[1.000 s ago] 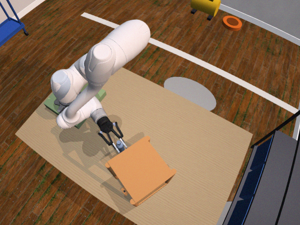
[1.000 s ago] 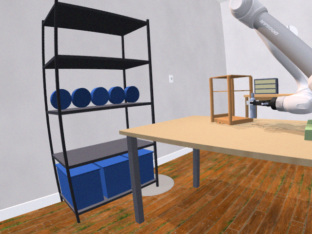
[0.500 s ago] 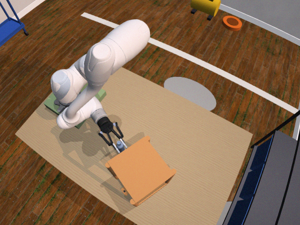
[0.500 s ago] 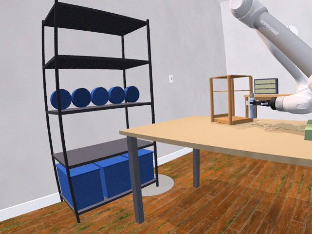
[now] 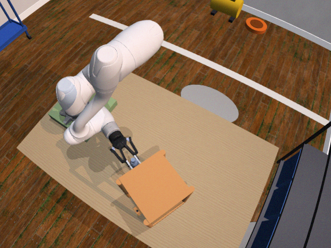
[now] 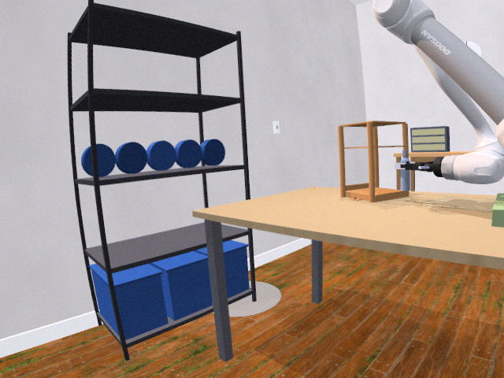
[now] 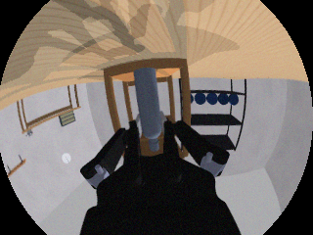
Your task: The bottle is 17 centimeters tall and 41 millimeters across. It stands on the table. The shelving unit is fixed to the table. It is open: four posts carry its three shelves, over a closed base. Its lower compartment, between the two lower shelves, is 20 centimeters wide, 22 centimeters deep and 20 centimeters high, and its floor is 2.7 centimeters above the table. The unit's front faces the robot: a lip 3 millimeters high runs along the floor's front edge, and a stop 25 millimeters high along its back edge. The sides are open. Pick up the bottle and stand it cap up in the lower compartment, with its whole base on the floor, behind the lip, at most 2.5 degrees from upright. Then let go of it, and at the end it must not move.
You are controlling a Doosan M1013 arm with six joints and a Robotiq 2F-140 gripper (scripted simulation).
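The grey-blue bottle (image 6: pixel 404 171) stands upright, cap up, just in front of the orange wooden shelving unit (image 6: pixel 372 161). My gripper (image 6: pixel 406 166) reaches in level from the right and is shut on the bottle's upper part. From above, the bottle (image 5: pixel 133 161) sits between the fingers right at the unit's front edge, midway between the two front posts; the unit's top shelf (image 5: pixel 156 186) hides the compartments. In the wrist view the bottle (image 7: pixel 148 108) is framed by the unit's front opening (image 7: pixel 148 92). I cannot tell whether its base touches the table.
The robot's green base plate (image 5: pixel 57 113) lies at the table's left end. A tall black rack (image 6: pixel 158 171) with blue boxes and discs stands on the floor beyond the table. A small desk with a monitor (image 6: pixel 429 140) stands behind the unit.
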